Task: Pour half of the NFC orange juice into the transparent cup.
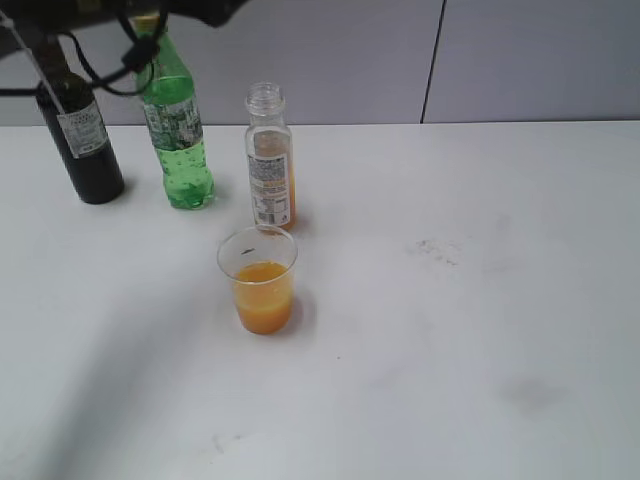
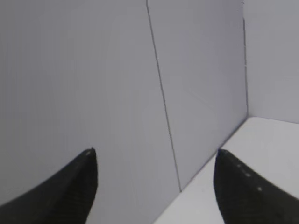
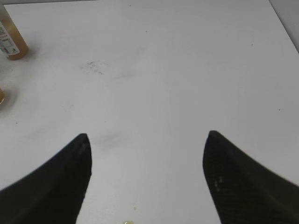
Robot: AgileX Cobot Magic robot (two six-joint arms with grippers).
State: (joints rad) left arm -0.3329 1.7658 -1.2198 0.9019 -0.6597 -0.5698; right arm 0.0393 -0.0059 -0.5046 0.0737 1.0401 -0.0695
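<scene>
The NFC orange juice bottle (image 1: 269,158) stands upright and capless on the white table (image 1: 470,300), with orange liquid low in it. Its base shows at the top left of the right wrist view (image 3: 11,37). The transparent cup (image 1: 260,281) stands just in front of it, about half full of orange juice. My left gripper (image 2: 154,154) is open and empty, facing the grey wall. My right gripper (image 3: 145,136) is open and empty above bare table, to the right of the bottle. Neither gripper's fingers show in the exterior view.
A green bottle with a yellow cap (image 1: 176,135) and a dark wine bottle (image 1: 80,130) stand at the back left. Part of a dark arm with cables (image 1: 120,20) hangs over them. Small yellow drops (image 3: 131,219) lie on the table by the right gripper.
</scene>
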